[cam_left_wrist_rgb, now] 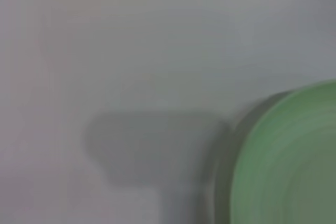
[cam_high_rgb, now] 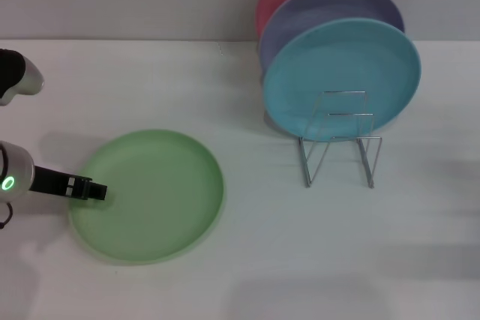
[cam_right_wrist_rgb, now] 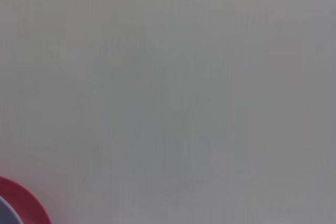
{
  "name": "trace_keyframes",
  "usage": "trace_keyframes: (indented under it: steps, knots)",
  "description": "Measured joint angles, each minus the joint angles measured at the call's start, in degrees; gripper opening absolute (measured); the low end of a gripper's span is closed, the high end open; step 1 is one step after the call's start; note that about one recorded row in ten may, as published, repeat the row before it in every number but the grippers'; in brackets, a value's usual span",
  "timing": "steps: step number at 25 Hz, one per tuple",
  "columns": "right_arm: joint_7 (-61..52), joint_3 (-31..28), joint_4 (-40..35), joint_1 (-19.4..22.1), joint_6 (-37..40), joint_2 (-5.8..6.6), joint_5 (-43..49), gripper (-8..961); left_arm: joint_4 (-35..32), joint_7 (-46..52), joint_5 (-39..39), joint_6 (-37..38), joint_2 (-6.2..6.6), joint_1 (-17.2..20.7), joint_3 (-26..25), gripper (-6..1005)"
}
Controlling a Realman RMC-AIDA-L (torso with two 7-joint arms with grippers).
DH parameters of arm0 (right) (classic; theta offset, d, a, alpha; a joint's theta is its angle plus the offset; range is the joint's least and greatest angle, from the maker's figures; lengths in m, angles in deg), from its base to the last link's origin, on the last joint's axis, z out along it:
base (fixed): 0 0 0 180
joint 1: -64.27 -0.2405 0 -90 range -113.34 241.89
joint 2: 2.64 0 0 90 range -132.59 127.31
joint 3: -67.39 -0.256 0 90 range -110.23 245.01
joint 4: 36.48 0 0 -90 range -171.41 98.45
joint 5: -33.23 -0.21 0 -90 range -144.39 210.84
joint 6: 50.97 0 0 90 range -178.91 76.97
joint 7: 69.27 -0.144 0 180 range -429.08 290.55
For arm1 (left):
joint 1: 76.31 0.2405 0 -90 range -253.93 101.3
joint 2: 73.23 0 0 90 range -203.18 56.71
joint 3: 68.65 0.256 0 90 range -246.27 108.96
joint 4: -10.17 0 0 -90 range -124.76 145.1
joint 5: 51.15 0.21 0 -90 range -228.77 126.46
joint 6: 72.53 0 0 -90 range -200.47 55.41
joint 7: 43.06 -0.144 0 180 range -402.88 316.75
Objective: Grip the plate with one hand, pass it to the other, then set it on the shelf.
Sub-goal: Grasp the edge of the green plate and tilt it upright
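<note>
The left black gripper [cam_high_rgb: 96, 190] is seen at the near-left rim of the round, shallow, matte light-green plastic plate [cam_high_rgb: 154, 192], which lies flat on the white table [cam_high_rgb: 247, 260]; whether its fingers are closed cannot be told. A thin rim hold could let the plate slip or tilt when lifted. The thin silver wire rack [cam_high_rgb: 341, 144] stands well apart. No writing can be read.

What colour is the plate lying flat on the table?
Light green; the plate shows best in the head view.
</note>
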Motion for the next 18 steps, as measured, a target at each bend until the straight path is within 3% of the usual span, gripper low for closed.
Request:
trace_keyframes:
  steps: [5,15,18]
  knots:
    - [0.0,0.0,0.0,0.13,-0.34,0.0,-0.02,824,0.92,-1.47,-0.85,-1.34,-0.01,-1.05,-0.81,676]
    - [0.0,0.0,0.01,0.32,-0.35,0.0,0.08,826,0.46,-1.74,-0.69,-1.26,-0.09,-1.47,0.14,481]
    - [0.0,0.03,0.01,0.36,-0.35,0.0,0.15,826,0.31,-1.75,-0.7,-0.89,-0.09,-1.52,0.58,355]
